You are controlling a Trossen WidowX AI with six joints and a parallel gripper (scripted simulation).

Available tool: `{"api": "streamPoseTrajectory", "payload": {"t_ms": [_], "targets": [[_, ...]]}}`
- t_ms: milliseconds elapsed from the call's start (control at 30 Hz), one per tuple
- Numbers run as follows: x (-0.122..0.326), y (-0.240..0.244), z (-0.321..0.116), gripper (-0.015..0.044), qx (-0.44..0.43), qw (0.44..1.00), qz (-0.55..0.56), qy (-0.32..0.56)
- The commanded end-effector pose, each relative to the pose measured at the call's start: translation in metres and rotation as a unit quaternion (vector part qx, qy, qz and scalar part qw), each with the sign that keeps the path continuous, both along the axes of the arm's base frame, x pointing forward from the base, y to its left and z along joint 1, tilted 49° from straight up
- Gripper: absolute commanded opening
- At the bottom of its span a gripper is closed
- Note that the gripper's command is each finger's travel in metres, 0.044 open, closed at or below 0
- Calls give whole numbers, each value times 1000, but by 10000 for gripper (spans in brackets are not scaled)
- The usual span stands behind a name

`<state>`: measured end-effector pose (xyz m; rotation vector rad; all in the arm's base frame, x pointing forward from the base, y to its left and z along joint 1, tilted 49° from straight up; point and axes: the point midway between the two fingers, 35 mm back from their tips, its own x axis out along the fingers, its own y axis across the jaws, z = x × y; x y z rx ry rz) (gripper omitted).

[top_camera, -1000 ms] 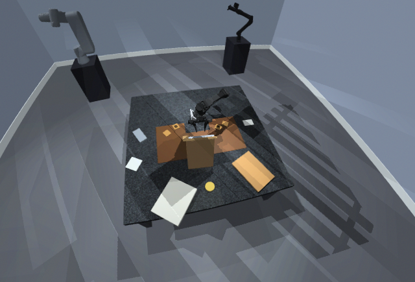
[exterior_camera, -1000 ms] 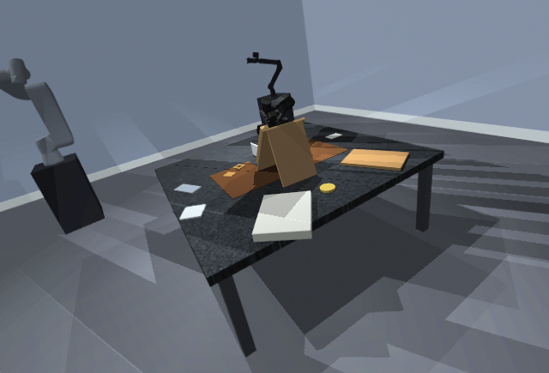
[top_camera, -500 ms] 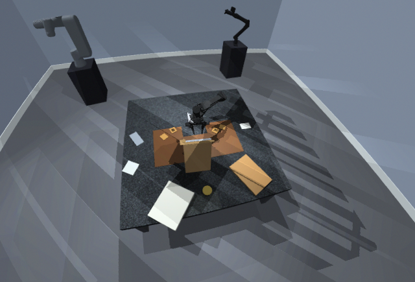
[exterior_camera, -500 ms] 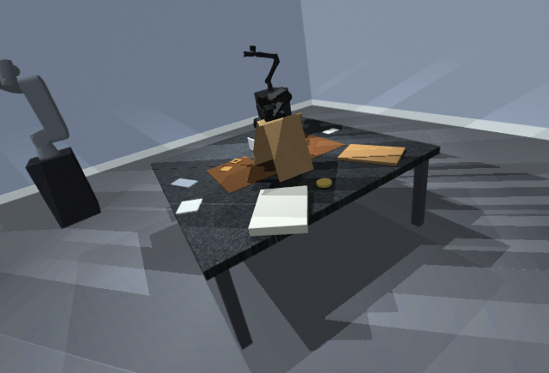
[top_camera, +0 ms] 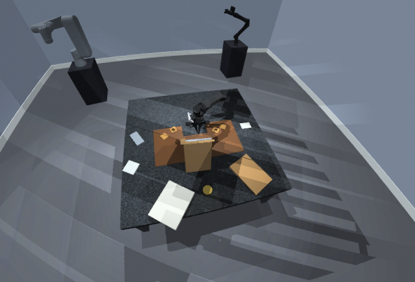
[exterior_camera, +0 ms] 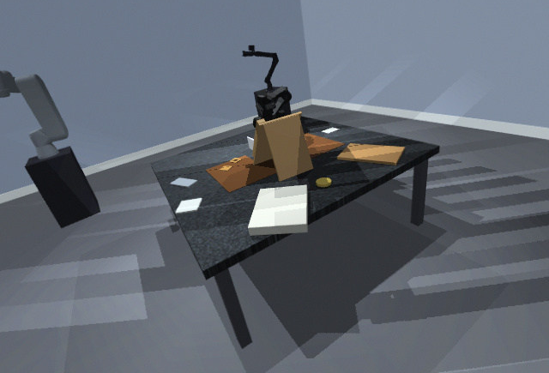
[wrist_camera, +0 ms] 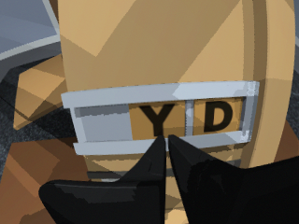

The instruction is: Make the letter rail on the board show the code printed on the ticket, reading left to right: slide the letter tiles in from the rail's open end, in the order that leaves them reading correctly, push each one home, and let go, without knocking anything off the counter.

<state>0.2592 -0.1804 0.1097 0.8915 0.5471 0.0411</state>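
Note:
The pale rail (top_camera: 198, 139) (wrist_camera: 163, 90) runs across the sloping wooden board (top_camera: 198, 158) (exterior_camera: 289, 152) (wrist_camera: 140, 47). In the wrist view a Y tile (wrist_camera: 177, 119) sits mid-rail and a D tile (wrist_camera: 200, 121) sits at the right, with a narrow grey gap between them. The rail's left part holds no tile. My gripper (wrist_camera: 166, 141) is shut and empty, its tips together at the rail's lower edge below the Y. The fingers hide most of the ticket; its print is unreadable. Loose tiles (top_camera: 173, 129) (top_camera: 164, 136) (top_camera: 215, 129) (top_camera: 222, 126) lie either side of the board, letters unreadable.
A brown mat (top_camera: 164, 156) (exterior_camera: 230, 183) lies under the board. A white block (top_camera: 171, 205) (exterior_camera: 279, 209), yellow disc (top_camera: 207, 189) (exterior_camera: 322, 182) and wooden slab (top_camera: 251, 174) (exterior_camera: 371, 153) lie near the counter's front edge. Pale cards (top_camera: 136, 138) (top_camera: 131, 167) (top_camera: 245, 125) lie at the sides.

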Motion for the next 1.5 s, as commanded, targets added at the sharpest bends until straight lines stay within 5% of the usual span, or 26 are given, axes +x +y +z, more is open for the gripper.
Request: {"api": "streamPoseTrajectory", "payload": {"t_ms": [0,733,1467], "targets": [[0,0,0,0,0,1000,0,0],[33,12,30,0,57,945,246,208],[36,14,31,0,60,940,258,213]]}}
